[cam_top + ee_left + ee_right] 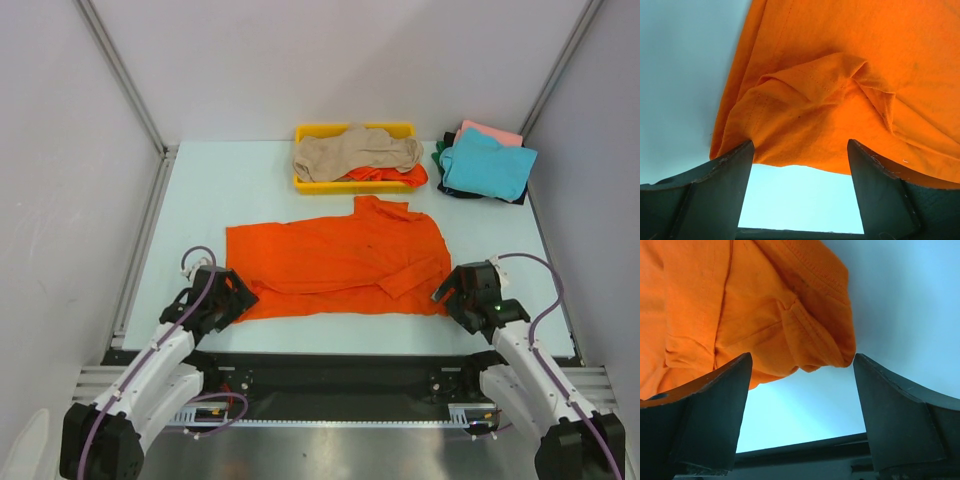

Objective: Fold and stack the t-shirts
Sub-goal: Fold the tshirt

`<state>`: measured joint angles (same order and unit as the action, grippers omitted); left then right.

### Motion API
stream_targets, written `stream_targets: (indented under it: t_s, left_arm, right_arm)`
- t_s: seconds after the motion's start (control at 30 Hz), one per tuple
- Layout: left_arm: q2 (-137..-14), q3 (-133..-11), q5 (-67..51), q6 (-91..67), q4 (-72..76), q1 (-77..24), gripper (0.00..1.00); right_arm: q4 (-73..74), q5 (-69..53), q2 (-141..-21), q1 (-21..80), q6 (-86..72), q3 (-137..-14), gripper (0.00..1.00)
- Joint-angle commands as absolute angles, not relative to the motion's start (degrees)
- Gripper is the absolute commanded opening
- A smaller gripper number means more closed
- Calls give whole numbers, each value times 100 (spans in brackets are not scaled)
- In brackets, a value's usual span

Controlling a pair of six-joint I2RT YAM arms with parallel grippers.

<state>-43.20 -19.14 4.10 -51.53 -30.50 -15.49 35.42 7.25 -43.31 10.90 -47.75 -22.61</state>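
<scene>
Your left hand (238, 298) and right hand (447, 292) stand apart, empty, at the lower corners of the orange t-shirt (335, 260) spread mid-frame on the worktop (240, 190). It's likely soft, light and limp, so pinch those corners.

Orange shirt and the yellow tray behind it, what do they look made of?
Orange shirt: matte soft cloth, probably cotton; it creases and folds, with stitched hems visible up close. Yellow tray: likely rigid plastic, smooth and evenly coloured, with a straight moulded rim.
</scene>
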Motion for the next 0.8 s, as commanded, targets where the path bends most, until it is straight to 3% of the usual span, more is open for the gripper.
stream_targets:
  t_s: [0.0, 0.23, 0.4, 0.5, 0.6, 0.77]
  left_arm:
    - [-4368, -1758, 387, -5282, -2865, -1582, 81]
    - [-4263, -1644, 544, -5405, -2953, -1582, 80]
    - [-3851, -1556, 615, -5598, -3146, -1600, 73]
    - [-3762, -1564, 738, -5738, -3295, -1827, 69]
    - [-3779, -1862, 1238, -6010, -3750, -2398, 70]
    - [-3578, -2153, 1336, -6582, -4482, -3031, 77]
  right_arm:
    - [3534, 1037, -4157, 1037, -4983, -2312, 82]
    - [3051, 923, -4649, 1020, -4966, -2136, 66]
    - [2795, 905, -4711, 1002, -4940, -1942, 33]
    - [2742, 932, -4737, 976, -4852, -1960, 22]
    - [2655, 958, -4790, 906, -4790, -2013, 17]
    - [2461, 853, -5089, 756, -4658, -2197, 17]
